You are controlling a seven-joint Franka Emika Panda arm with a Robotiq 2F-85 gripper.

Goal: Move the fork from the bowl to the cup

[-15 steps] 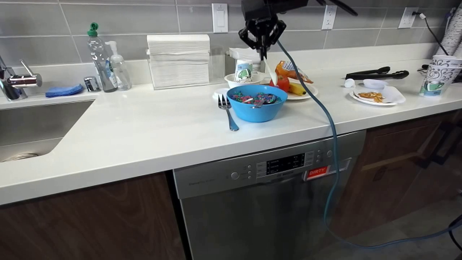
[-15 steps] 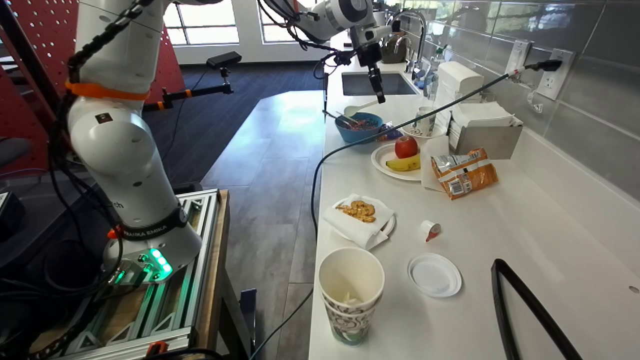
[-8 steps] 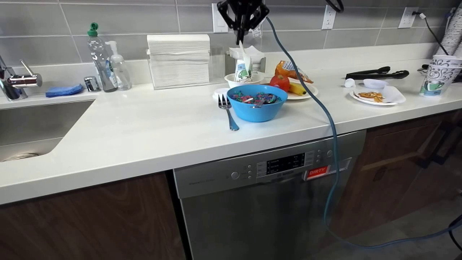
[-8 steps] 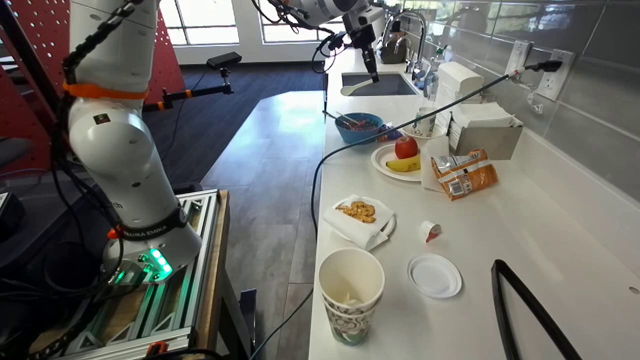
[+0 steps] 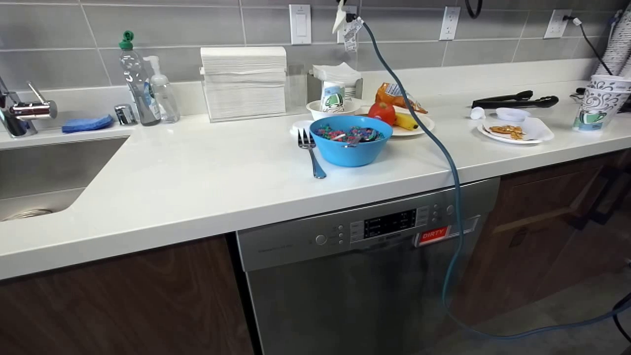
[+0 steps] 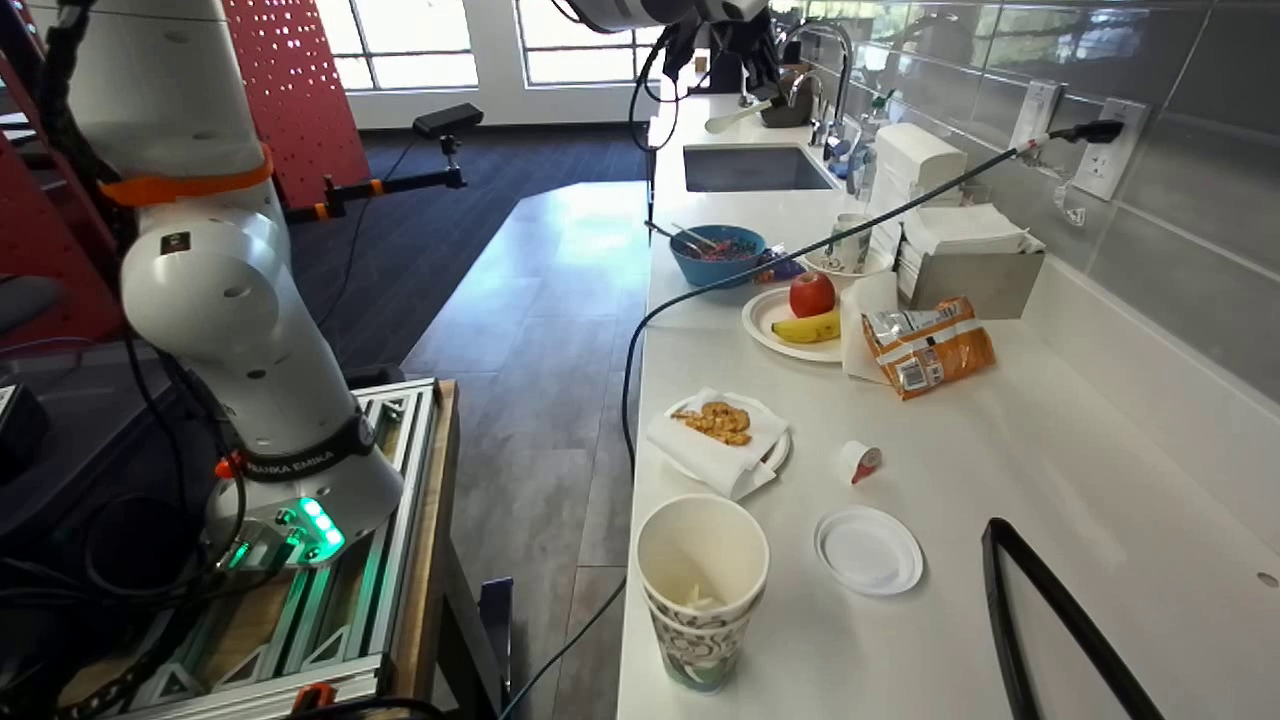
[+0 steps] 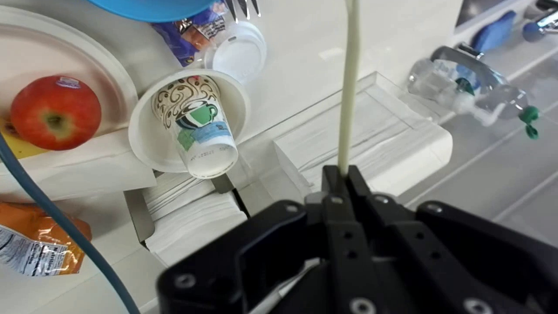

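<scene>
Pinches a pale fork [image 7: 348,87] by the handle end with the tool [image 7: 344,174], clamped down to the stem's width at lower centre of the wrist view. Hangs near the top of both exterior views, well apart from the blue bowl [image 5: 349,153]; looks round-headed, without visible tines. Could pivot or slip from so slim a hold if bumped. Could snag the blue cable [image 5: 459,212] slung across the way to the stacked cups [image 6: 700,640], lower centre in an exterior view, or tip them by clipping a rim. Would meet only a base on the upturned cup [image 7: 200,122], left of centre in the wrist view; cannot tell the intended one. Set over a white counter [image 5: 197,162] with an apple [image 5: 382,113], upper centre, and a sink [image 5: 49,167], far left, in an exterior view; backed by grey tile [image 5: 162,29], plank floor [image 6: 520,410] and bright windows [image 6: 425,30].
</scene>
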